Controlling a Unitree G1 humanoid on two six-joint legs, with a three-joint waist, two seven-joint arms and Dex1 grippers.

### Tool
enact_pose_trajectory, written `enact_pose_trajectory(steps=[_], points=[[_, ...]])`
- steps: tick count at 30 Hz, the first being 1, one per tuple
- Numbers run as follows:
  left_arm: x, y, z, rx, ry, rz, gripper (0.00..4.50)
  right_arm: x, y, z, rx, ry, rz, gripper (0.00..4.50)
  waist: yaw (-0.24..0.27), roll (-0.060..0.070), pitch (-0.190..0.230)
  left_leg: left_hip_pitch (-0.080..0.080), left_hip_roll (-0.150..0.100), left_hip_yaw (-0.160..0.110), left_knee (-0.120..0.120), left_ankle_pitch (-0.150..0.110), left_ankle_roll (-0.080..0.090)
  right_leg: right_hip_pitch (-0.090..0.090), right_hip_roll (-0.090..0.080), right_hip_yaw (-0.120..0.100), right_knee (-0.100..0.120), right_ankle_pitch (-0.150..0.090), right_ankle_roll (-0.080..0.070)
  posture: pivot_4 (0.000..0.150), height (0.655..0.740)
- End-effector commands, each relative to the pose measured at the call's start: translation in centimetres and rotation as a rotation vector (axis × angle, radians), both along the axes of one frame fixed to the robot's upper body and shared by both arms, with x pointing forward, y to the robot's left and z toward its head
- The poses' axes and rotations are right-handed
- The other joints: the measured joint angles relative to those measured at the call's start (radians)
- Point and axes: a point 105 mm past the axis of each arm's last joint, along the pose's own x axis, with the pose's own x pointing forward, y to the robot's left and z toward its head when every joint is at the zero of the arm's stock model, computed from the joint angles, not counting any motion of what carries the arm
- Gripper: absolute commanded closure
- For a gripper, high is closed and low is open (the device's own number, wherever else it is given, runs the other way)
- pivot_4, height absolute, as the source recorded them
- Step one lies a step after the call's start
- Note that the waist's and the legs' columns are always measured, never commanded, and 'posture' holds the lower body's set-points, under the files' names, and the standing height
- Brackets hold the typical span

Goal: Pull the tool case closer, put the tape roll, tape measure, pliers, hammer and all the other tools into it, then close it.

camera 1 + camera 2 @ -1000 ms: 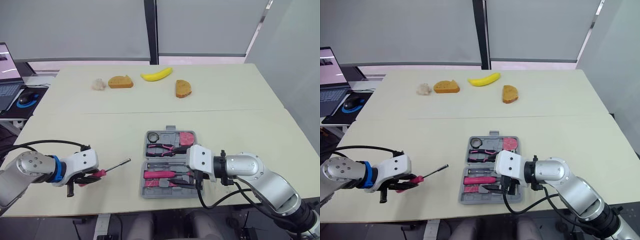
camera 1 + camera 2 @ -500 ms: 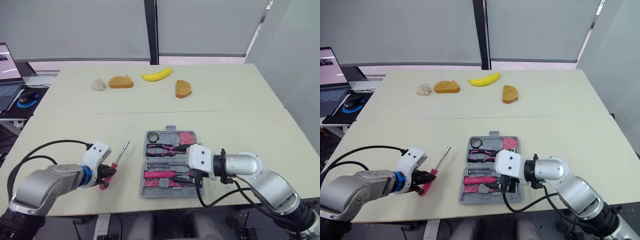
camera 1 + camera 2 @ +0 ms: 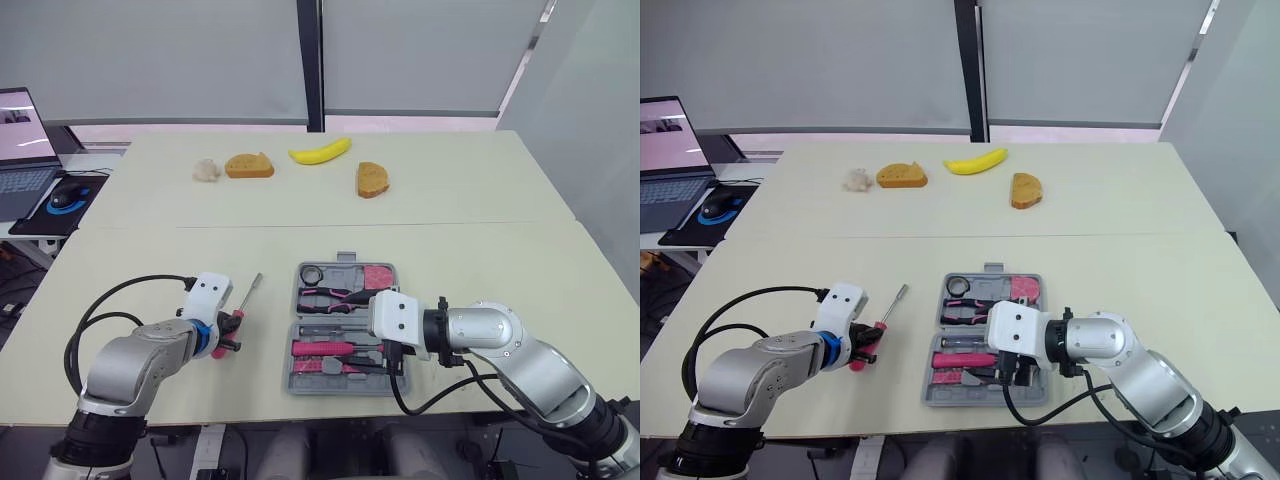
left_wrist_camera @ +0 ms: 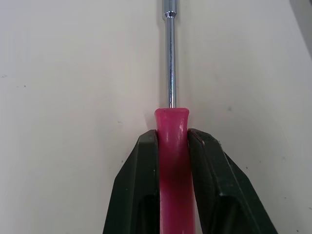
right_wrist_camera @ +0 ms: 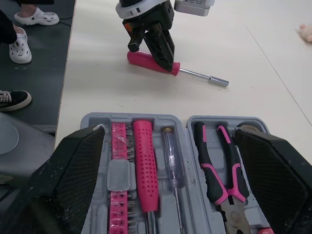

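Note:
The grey tool case lies open at the table's front centre. It holds pink-handled pliers, a tape roll, a pink tape measure and a pink-handled hammer. Left of the case, my left gripper is shut on the pink handle of a screwdriver. Its steel shaft points away from me, low over the table. My right gripper hovers open over the case's front right part, with nothing between its fingers.
At the far side of the table lie a banana, two bread slices and a small pale lump. A laptop and mouse sit on a side desk at the left. A person's shoes stand on the floor beside the table.
My left gripper has carried the screwdriver rightward, closer to the case, and its shaft has swung from pointing right to pointing away. The right gripper has stayed over the case. The camera shifted slightly.

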Motion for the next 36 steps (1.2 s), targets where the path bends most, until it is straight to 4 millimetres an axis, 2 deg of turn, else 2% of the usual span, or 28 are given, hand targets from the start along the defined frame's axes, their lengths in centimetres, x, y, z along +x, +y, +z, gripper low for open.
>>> enact_pose_trajectory(steps=[1, 9, 10, 14, 16, 20, 22, 26, 36], points=[[-0.4, 0.3, 0.1, 0.006, -0.012, 0.015, 2.75, -0.2, 0.2, 1.0, 0.018, -0.035, 0.022, 0.00, 0.003, 0.000, 0.000, -0.001, 0.000, 0.000, 0.000, 0.000, 0.000, 0.000, 0.000, 0.000, 0.000, 0.000, 0.000, 0.150, 0.7361], [-1.9, 1.9, 3.3, 0.006, -0.126, -0.065, 0.23, -0.4, -0.1, 1.2, 0.036, -0.028, 0.010, 0.00, 0.006, 0.000, 0.000, -0.001, 0.000, 0.000, 0.000, 0.000, 0.000, -0.001, 0.000, 0.000, -0.001, 0.000, -0.001, 0.150, 0.7361], [-2.0, 1.8, 3.7, -0.001, -0.154, -0.096, 0.05, -0.4, -0.1, 1.3, 0.038, -0.028, 0.008, 0.00, 0.007, 0.000, 0.000, -0.001, 0.000, 0.000, -0.001, 0.000, 0.000, -0.001, 0.000, 0.000, -0.001, 0.000, -0.001, 0.150, 0.7361], [-2.3, 1.0, 4.9, -0.085, -0.267, -0.251, 0.05, -0.3, -0.2, 1.3, 0.045, -0.031, 0.001, 0.00, 0.011, 0.000, 0.000, -0.001, 0.000, 0.000, -0.001, 0.000, 0.000, 0.000, 0.000, 0.000, -0.003, 0.000, -0.002, 0.150, 0.7361], [-2.2, 1.3, 4.9, -0.131, -0.336, -0.285, 0.05, -0.1, -0.1, 1.4, 0.053, -0.042, -0.003, 0.00, 0.012, 0.000, 0.000, -0.001, 0.001, 0.000, -0.001, 0.000, 0.000, 0.000, 0.000, -0.001, -0.006, 0.001, -0.004, 0.150, 0.7361], [-2.0, 1.8, 3.9, -0.183, -0.378, -0.314, 0.05, 0.2, 0.6, 1.9, 0.092, -0.107, 0.008, 0.00, 0.012, 0.000, 0.000, -0.002, 0.001, 0.000, -0.001, 0.000, 0.000, 0.000, 0.000, -0.002, -0.008, 0.002, -0.005, 0.150, 0.7361], [-1.4, 1.8, 3.5, -0.207, -0.391, -0.306, 0.05, -0.6, 1.0, 2.2, 0.147, -0.100, 0.054, 0.00, 0.012, 0.000, 0.000, -0.002, 0.001, 0.000, -0.002, 0.000, 0.000, 0.000, 0.000, -0.002, -0.008, 0.002, -0.005, 0.150, 0.7361], [-1.1, 1.7, 1.8, -0.241, -0.329, -0.308, 0.05, -1.9, 0.5, 2.5, 0.191, -0.023, 0.105, 0.00, 0.014, 0.000, 0.000, -0.002, 0.001, -0.001, -0.002, 0.000, 0.000, 0.001, 0.000, -0.002, -0.010, 0.002, -0.005, 0.150, 0.7361], [0.0, 1.2, -0.5, -0.179, -0.313, -0.227, 0.05, -1.8, -0.2, 2.4, 0.171, -0.010, 0.095, 0.00, 0.012, 0.000, 0.000, -0.002, 0.001, -0.002, -0.002, -0.001, 0.000, 0.000, 0.000, -0.002, -0.009, 0.002, -0.005, 0.150, 0.7361]])
